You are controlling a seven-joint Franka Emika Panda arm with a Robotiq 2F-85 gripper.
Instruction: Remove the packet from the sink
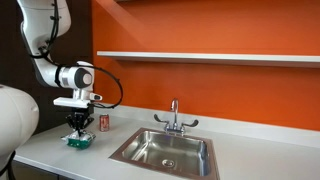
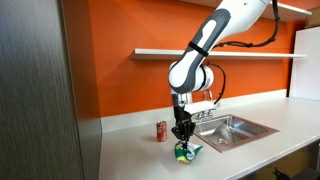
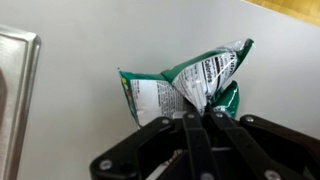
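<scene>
A green and white packet [image 3: 180, 85] hangs crumpled just above the grey counter, outside the sink. It shows in both exterior views [image 1: 79, 141] [image 2: 186, 152]. My gripper [image 3: 197, 108] is shut on the packet's pinched top fold, straight above it, with the packet held just above the counter [image 1: 75, 130] [image 2: 182, 133]. The steel sink [image 1: 165, 150] [image 2: 236, 128] sits apart from the packet and looks empty; its edge shows at the left of the wrist view [image 3: 15, 80].
A red can [image 1: 103, 121] [image 2: 161, 131] stands upright on the counter close to the packet. A tap [image 1: 174, 115] rises behind the sink. An orange wall with a shelf [image 1: 200, 56] runs behind. The counter's front edge is near the packet.
</scene>
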